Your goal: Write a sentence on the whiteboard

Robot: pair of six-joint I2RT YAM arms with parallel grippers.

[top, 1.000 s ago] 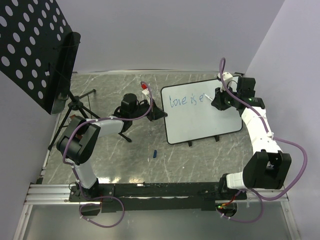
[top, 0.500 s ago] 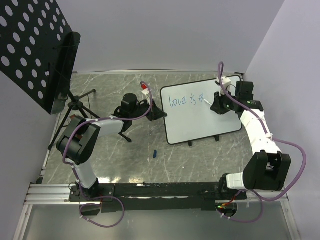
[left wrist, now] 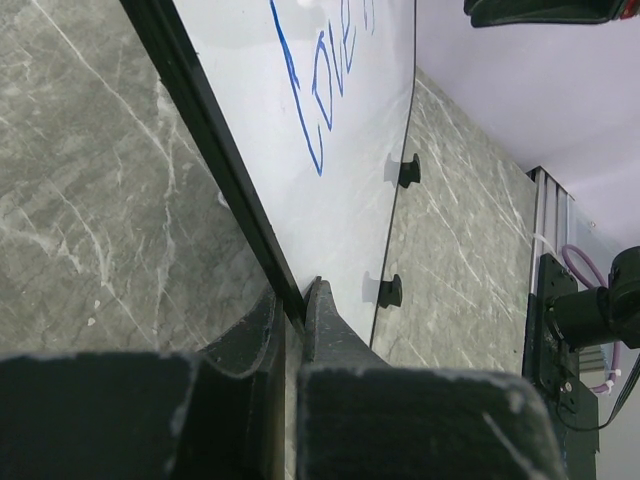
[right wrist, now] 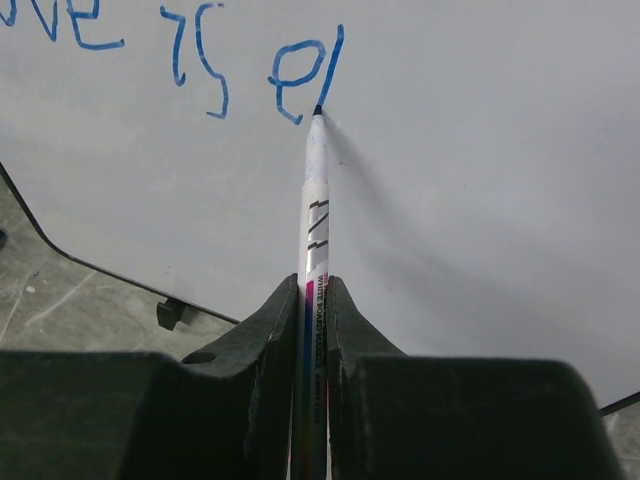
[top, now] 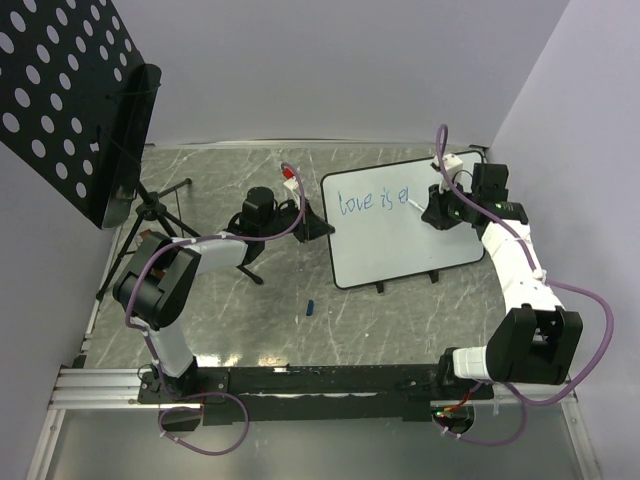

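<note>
Pinching board [top: 400, 245] at 9 o'clock with left gripper [left wrist: 296, 300], clamping marker [right wrist: 315, 190] in right gripper [right wrist: 313, 290], extending sentence [top: 370, 202] with new stroke [right wrist: 333, 65] past "e".

The top view looks down from above and behind the arm bases. It is far enough off to take in the whole worktop [top: 230, 320], both arms and the whiteboard [top: 400, 240]. The left wrist view sits low and very near the worktop, facing along the left fingers [left wrist: 335, 330] and up the whiteboard's rim. The right wrist view is close to the whiteboard, facing along the right fingers [right wrist: 275, 330] and the marker [right wrist: 314, 200] onto its face. All three views share the whiteboard and its blue writing [top: 372, 201]; each wrist view catches only part of the line.
</note>
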